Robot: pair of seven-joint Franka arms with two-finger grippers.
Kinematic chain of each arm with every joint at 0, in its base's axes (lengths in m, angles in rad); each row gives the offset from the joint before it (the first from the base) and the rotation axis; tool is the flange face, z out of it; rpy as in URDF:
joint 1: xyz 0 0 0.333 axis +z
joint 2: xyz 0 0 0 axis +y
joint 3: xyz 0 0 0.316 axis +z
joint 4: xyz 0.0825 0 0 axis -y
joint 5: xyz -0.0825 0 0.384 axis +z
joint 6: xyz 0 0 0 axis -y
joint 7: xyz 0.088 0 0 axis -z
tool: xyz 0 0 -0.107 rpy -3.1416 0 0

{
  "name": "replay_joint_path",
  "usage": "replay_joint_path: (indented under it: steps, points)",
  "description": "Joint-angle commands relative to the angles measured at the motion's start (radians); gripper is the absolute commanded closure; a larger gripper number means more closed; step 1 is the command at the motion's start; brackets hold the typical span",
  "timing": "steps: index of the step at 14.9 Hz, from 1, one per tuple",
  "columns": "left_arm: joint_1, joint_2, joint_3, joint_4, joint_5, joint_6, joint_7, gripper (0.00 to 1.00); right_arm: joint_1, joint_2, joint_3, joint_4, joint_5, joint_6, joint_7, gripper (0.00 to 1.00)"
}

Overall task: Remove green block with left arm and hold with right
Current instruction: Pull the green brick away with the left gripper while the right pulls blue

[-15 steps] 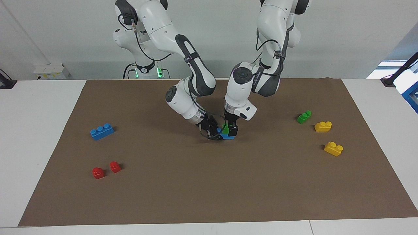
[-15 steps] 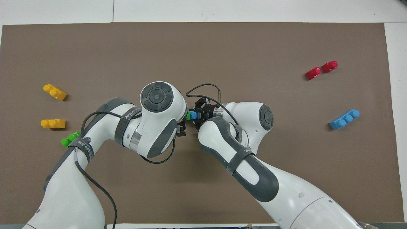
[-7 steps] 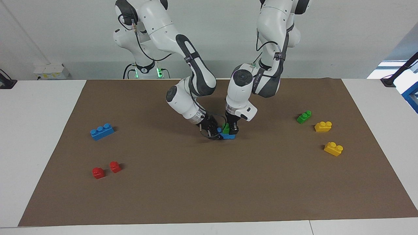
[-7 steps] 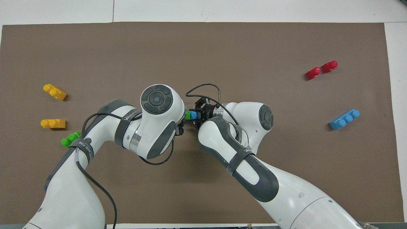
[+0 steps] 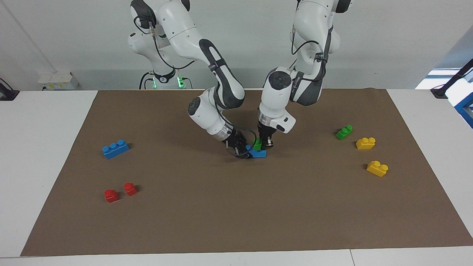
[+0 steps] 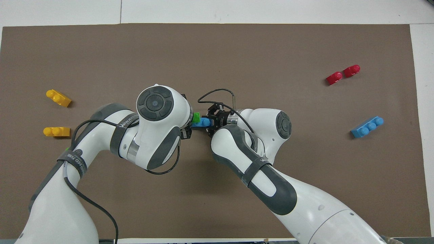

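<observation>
The bright green block (image 5: 257, 143) (image 6: 195, 117) is at the middle of the brown mat (image 5: 236, 207), over one end of a blue brick (image 5: 258, 153) (image 6: 204, 121). My left gripper (image 5: 265, 144) comes down from above and is shut on the green block. In the overhead view its own wrist partly hides it. My right gripper (image 5: 244, 150) (image 6: 213, 122) reaches in low from the right arm's end and is shut on the blue brick's other end. Whether the green block and blue brick still touch I cannot tell.
A darker green block (image 5: 344, 132) and two yellow bricks (image 5: 365, 143) (image 5: 377, 168) lie toward the left arm's end of the mat. A blue three-stud brick (image 5: 115, 148) and two red blocks (image 5: 111, 195) (image 5: 130, 188) lie toward the right arm's end.
My left gripper closed on the green block and drew it up and toward the left arm's end, baring more of the blue brick. The right gripper has held still.
</observation>
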Motion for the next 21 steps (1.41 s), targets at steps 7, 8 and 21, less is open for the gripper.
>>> replay_joint_path:
  steps: [7, 8, 21]
  points:
    - [0.157, -0.130, -0.003, 0.015, 0.001, -0.207, 0.463, 1.00, -0.055, 0.014, -0.006, 0.043, -0.013, 0.000, -0.047, 1.00]
    - [0.184, -0.135, -0.003, 0.011, -0.001, -0.212, 0.560, 1.00, -0.057, 0.011, -0.007, 0.040, -0.042, 0.007, -0.076, 1.00]
    - [0.505, -0.037, 0.000, -0.060, -0.036, -0.016, 1.205, 1.00, -0.587, -0.113, -0.012, 0.026, -0.346, -0.578, -0.270, 1.00]
